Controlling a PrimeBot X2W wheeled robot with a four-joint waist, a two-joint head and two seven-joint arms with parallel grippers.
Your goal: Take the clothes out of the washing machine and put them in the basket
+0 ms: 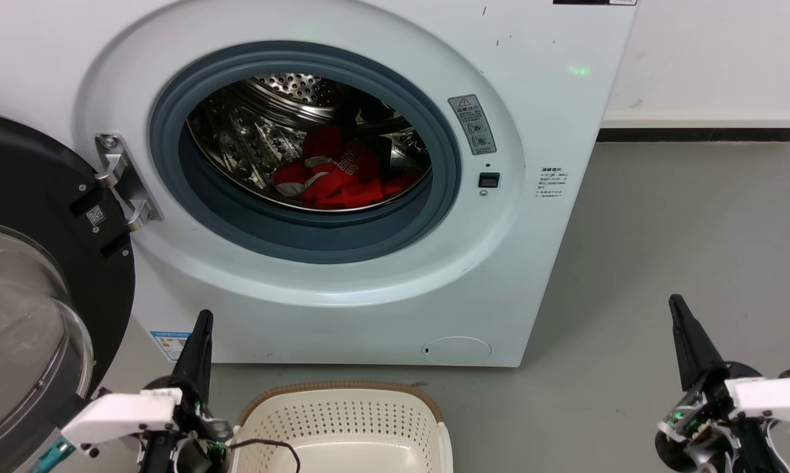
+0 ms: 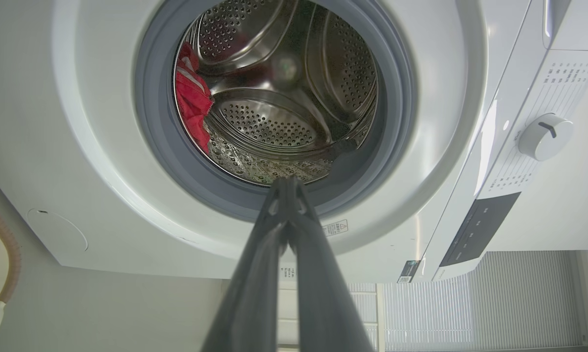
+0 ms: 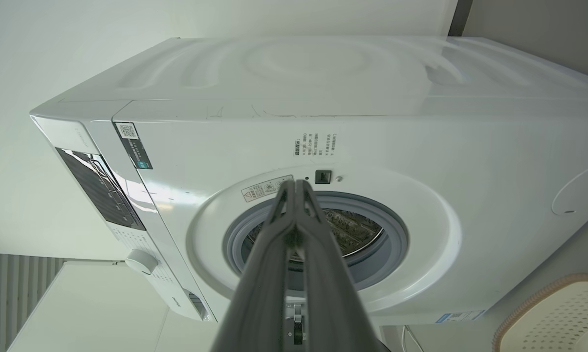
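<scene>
Left and right jaws together, empty, flanking basket [image 1: 342,420], red clothes [image 1: 342,179] inside open washing machine [image 1: 368,309].

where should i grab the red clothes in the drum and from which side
Best bet: grip the bunched hump at the top of the clothes, where fabric stands up off the drum. Come in from the front through the grey gasket ring, jaws opened and angled down: the heap lies low behind its lip.
</scene>
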